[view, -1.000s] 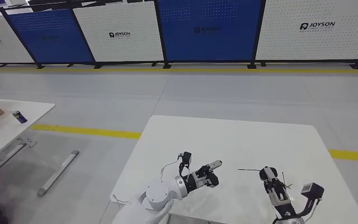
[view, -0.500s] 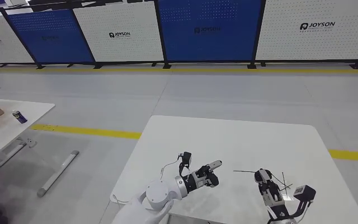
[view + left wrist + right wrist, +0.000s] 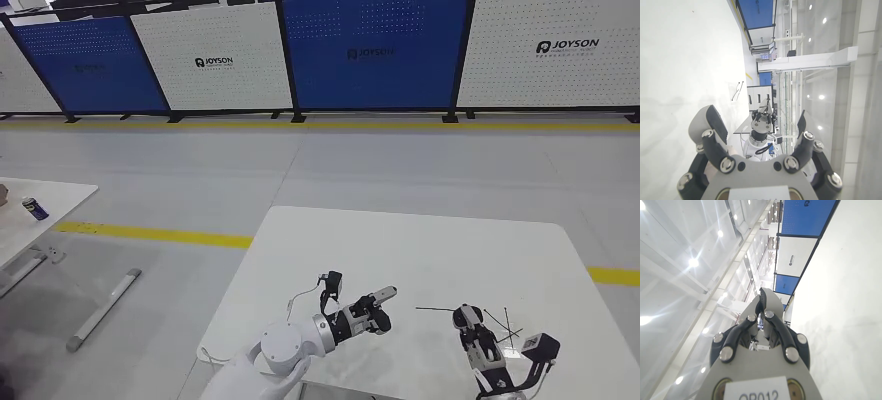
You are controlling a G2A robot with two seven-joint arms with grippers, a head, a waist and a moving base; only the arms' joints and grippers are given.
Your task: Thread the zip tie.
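Note:
A thin black zip tie (image 3: 435, 309) sticks out sideways from my right gripper (image 3: 461, 315) toward the left arm, held a little above the white table (image 3: 400, 250). In the right wrist view that gripper (image 3: 761, 295) is shut, pads pressed together. My left gripper (image 3: 386, 297) hovers over the table's near middle, a short way from the tie's free tip. Its fingers (image 3: 715, 121) stand wide apart with nothing between them, and the left gripper (image 3: 757, 110) faces the right arm's gripper (image 3: 762, 117).
Two or three loose black zip ties (image 3: 505, 325) lie crossed on the table just beyond the right arm, also seen as zip ties (image 3: 738, 91) near the table's edge. Blue and white partition panels (image 3: 370, 55) stand far behind the table.
The right gripper has drifted slightly left and toward the near edge, carrying the zip tie with it. The left arm has stayed still.

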